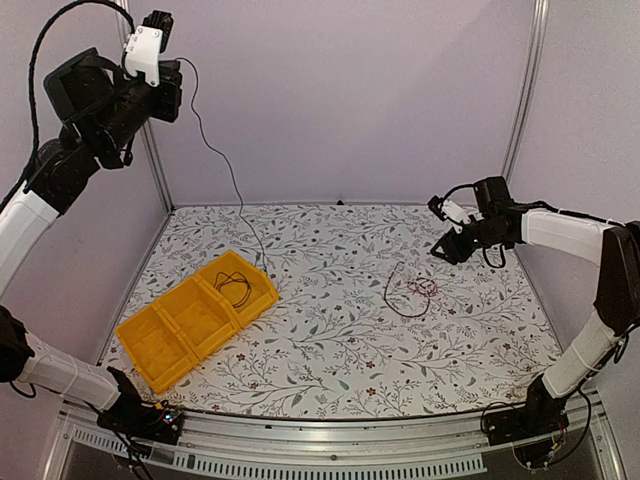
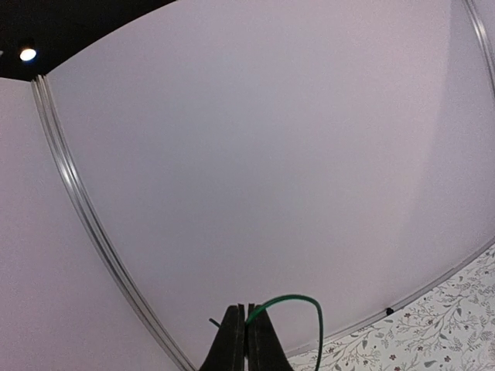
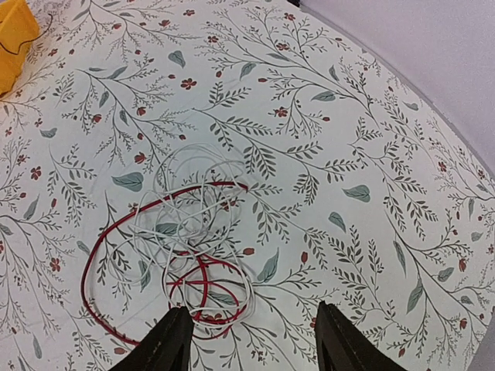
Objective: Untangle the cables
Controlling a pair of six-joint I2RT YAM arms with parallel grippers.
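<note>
My left gripper is raised high at the back left, shut on the end of a thin dark cable. The cable hangs down to the yellow bin. In the left wrist view the shut gripper pinches this cable, which looks green there. A small black cable coil lies in the bin's far compartment. A loose tangle of red and white cables lies on the table. My right gripper is open just right of it. In the right wrist view the tangle lies by the left finger of the open gripper.
The floral table top is walled by pale panels at the back and sides. The yellow bin has several compartments and sits at an angle at the front left. Its corner shows in the right wrist view.
</note>
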